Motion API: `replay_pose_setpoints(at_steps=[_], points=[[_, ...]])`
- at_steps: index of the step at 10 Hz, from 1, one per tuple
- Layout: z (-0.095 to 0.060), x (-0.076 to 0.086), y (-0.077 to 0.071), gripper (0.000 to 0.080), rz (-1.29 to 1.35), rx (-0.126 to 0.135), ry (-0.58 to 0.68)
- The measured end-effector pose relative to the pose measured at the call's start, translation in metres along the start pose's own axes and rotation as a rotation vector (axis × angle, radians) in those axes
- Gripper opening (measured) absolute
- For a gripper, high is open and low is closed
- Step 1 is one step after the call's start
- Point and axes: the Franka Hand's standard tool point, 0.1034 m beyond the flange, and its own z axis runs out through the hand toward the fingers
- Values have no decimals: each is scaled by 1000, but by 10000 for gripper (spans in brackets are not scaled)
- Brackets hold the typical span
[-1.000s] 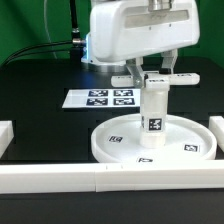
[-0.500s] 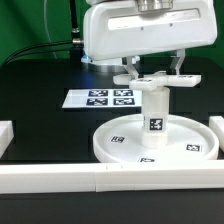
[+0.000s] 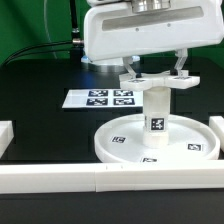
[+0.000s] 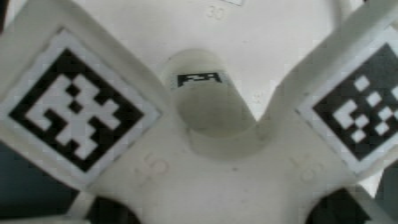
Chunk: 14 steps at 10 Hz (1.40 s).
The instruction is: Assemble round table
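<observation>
The large round rimmed disc (image 3: 120, 142) lies flat on the black table. The short thick cylinder leg (image 3: 156, 112) stands upright at its middle. The cross-shaped foot piece (image 3: 157, 81) sits level on top of the leg. My gripper (image 3: 157, 70) reaches down from above and is shut on the foot piece, one finger on each side. In the wrist view the foot piece (image 4: 196, 165) fills the picture with two large tags on its arms. My fingertips show at the bottom edge there.
The marker board (image 3: 110, 98) lies behind the disc toward the exterior view's left. A long white rail (image 3: 90, 180) runs along the front. Shorter rail pieces stand at the left (image 3: 5, 135) and right (image 3: 217, 125) edges.
The foot piece has turned about the leg's axis with my gripper; its arms now sit at a different angle. The leg and disc have shifted slightly to the right.
</observation>
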Motion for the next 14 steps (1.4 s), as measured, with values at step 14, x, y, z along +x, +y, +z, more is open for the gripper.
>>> replay_pose_setpoints(at_steps=[14], points=[[-2, -3, 0, 445, 976, 66, 14]])
